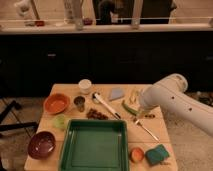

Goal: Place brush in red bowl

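The brush (107,106) lies on the wooden table (165,132), its round head near the table's middle and its white handle running toward the front right. The red bowl (56,103) sits at the left side of the table, with nothing in it. My gripper (136,111) is at the end of the white arm (167,100), well above the table just right of the brush's handle end. It is largely hidden by the wrist. It is well to the right of the red bowl.
A large green tray (95,145) fills the front middle. A maroon bowl (41,145) is at the front left and a light-green cup (60,121) is behind it. A white cup (85,86), a dark cup (79,103), a fork (145,129), an orange cup (136,154) and a teal sponge (157,154) are also there.
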Robot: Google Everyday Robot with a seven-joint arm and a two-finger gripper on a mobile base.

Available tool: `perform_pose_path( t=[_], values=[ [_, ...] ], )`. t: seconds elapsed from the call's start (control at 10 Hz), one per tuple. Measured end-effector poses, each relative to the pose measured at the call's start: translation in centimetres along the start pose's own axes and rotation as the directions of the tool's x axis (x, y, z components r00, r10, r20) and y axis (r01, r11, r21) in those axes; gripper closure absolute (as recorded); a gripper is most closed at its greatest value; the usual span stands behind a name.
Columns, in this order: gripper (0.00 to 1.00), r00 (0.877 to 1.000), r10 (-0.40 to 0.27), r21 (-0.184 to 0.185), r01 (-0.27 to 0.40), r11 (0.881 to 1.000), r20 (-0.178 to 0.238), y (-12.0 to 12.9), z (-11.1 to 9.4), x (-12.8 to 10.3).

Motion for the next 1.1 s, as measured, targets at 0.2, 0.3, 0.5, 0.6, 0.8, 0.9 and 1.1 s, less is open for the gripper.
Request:
perform_pose_path(
  t=[0.2, 0.3, 0.5, 0.6, 0.8, 0.9, 1.1],
  values=[
    [0.2, 0.998, -0.06, -0.02, 0.061, 0.998, 0.035, -0.8, 2.8, -2.0],
    [0.2, 0.996, -0.074, -0.026, 0.075, 0.997, 0.047, -1.0, 3.5, -2.5],
    [0.2, 0.993, -0.089, -0.044, 0.093, 0.995, 0.079, -1.4, 5.1, -3.1],
    [0.2, 0.991, -0.095, -0.052, 0.1, 0.994, 0.091, -1.6, 5.8, -3.5],
    [0.2, 0.989, -0.102, -0.062, 0.109, 0.992, 0.11, -2.4, 6.9, -4.3],
    [0.2, 0.989, -0.091, -0.063, 0.099, 0.993, 0.112, -3.0, 7.2, -4.3],
    [0.2, 0.995, -0.022, -0.077, 0.03, 0.997, 0.097, -4.3, 8.1, -4.6]
  ],
)
